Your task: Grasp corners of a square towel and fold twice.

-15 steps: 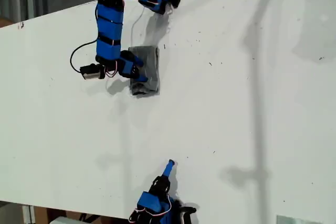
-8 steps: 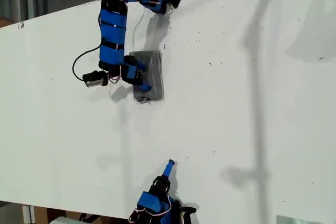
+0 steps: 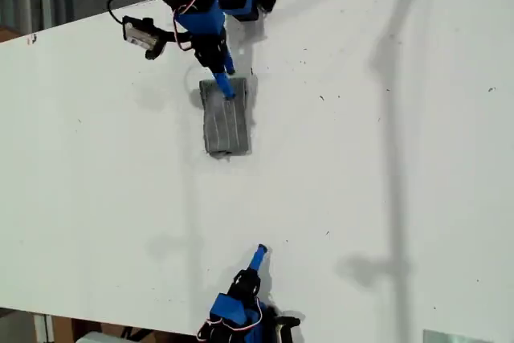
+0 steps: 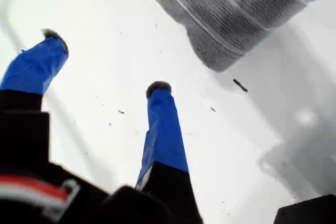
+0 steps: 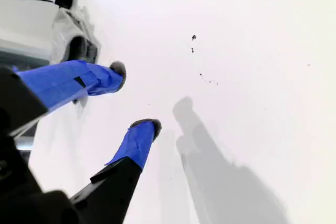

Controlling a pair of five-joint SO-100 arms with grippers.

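With the grey striped cloth towel (image 3: pixel 226 122) lying folded narrow on the white table (image 3: pixel 385 198) near the exterior view's top, I judge I should lift my first gripper (image 4: pixel 105 61), jaws spread and empty, straight clear of it, while my second gripper (image 5: pixel 136 98) waits open.

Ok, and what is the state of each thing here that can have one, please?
towel: folded into a narrow rectangle, lying flat on the table, not held.
my first claw: open, empty, just short of the towel's end.
my second claw: open, empty, over bare table, far from the towel.
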